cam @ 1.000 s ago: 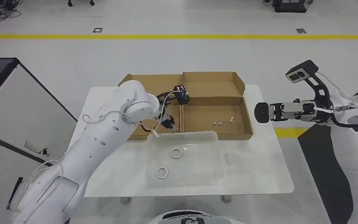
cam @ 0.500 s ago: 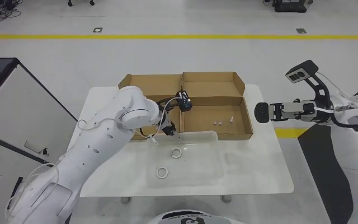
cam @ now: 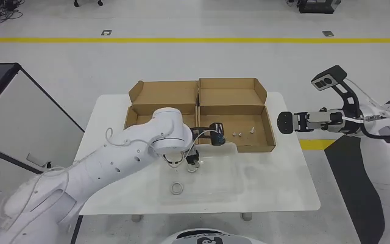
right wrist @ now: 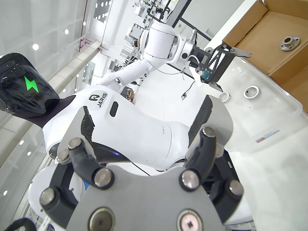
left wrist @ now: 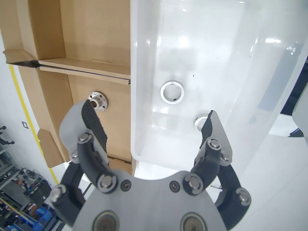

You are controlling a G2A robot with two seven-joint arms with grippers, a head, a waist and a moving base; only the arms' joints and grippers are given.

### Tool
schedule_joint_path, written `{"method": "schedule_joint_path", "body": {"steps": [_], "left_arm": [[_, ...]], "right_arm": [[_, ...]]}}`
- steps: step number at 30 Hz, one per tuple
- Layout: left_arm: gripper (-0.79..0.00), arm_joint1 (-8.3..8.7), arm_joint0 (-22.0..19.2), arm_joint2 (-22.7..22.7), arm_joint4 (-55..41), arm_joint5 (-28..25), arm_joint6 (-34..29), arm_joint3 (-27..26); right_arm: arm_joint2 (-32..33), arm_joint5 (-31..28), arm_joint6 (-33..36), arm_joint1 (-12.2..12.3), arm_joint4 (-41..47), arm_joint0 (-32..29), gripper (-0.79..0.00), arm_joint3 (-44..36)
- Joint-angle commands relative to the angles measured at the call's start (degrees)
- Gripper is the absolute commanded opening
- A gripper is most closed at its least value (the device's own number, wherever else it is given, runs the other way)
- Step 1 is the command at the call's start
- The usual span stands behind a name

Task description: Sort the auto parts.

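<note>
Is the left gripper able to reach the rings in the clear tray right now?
Likely yes: the left gripper hangs open above the clear tray, and nothing covers the two rings.

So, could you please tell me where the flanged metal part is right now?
In the left wrist view, the flanged part lies flat on the floor of a cardboard box, close to the wall of the clear bin.

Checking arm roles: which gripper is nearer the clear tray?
Left. The left gripper hangs open over the tray, above its rings; the right gripper is open at the table's edge, beside the cardboard box.
</note>
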Motion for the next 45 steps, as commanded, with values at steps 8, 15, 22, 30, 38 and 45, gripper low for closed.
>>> {"method": "schedule_joint_path", "body": {"steps": [8,15,22,30,38,45], "left_arm": [[0.000,0.16,-5.8,8.1,-4.8,-0.4,0.5,-0.5],[-0.157,0.00,-5.3,10.1,-3.8,-0.3,0.4,-1.2],[-0.289,-0.74,-3.4,11.2,-1.9,0.0,1.3,1.8],[-0.397,-2.46,-2.6,12.7,0.8,-1.9,2.5,6.9],[-0.425,-4.22,-1.8,13.9,4.0,-1.8,2.8,10.4],[-0.449,-5.10,-1.1,13.7,5.6,-1.6,4.2,12.2]], "right_arm": [[0.0,0.0,0.0,0.0,0.0,0.0,0.000,0.0],[0.0,0.0,0.0,0.0,0.0,0.0,0.000,0.0],[0.0,0.0,0.0,0.0,0.0,0.0,0.000,0.0],[0.0,0.0,0.0,0.0,0.0,0.0,0.000,0.0],[0.0,0.0,0.0,0.0,0.0,0.0,0.000,0.0],[0.0,0.0,0.0,0.0,0.0,0.0,0.000,0.0]]}}
